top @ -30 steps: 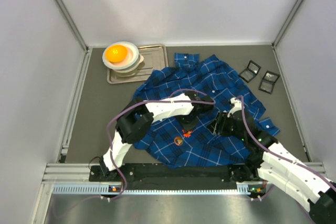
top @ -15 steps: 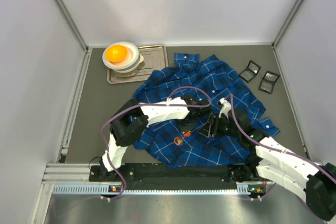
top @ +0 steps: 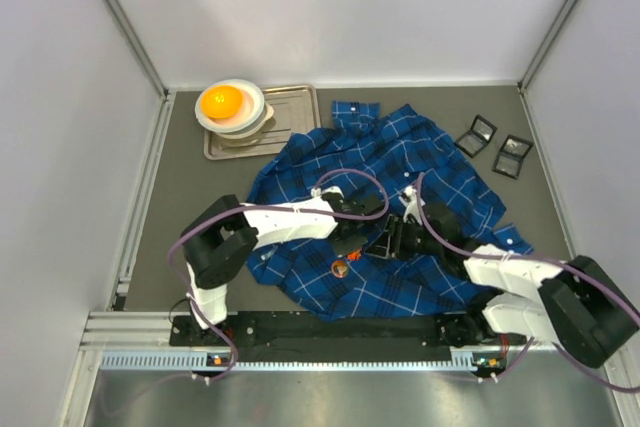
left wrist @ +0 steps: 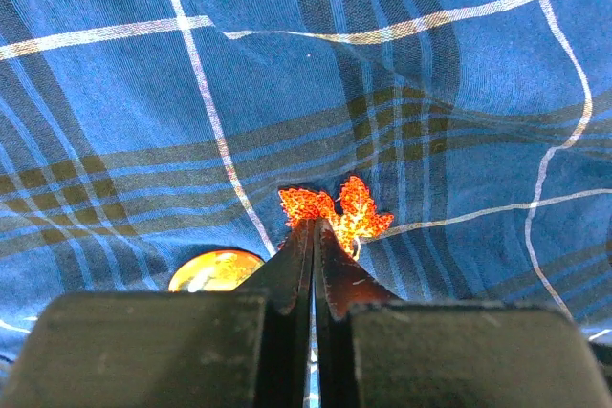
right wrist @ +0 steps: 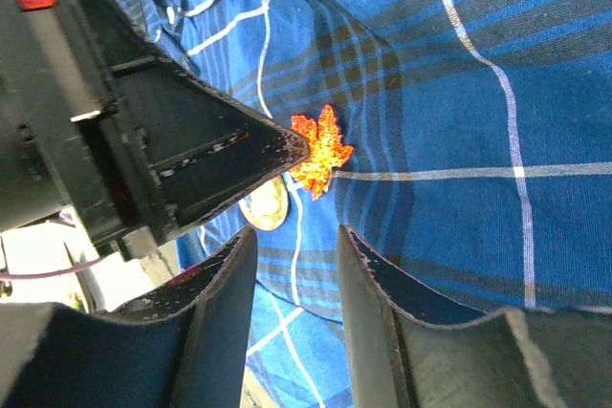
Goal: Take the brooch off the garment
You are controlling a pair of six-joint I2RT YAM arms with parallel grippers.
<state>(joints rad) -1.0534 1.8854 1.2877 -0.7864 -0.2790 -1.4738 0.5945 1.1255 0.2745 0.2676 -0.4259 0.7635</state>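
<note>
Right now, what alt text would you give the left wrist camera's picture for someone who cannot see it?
Two black fingers of the left gripper, pressed shut, meet the lower edge of a glittery orange leaf-shaped brooch on a blue plaid garment. A round amber piece lies just left of the fingers.

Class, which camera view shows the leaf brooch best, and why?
Right wrist: the brooch shows nearly whole on the shirt, the left gripper's tip at its edge. Left wrist: bigger, but that shut gripper covers its base. Top: I cannot find it among the arms.
</note>
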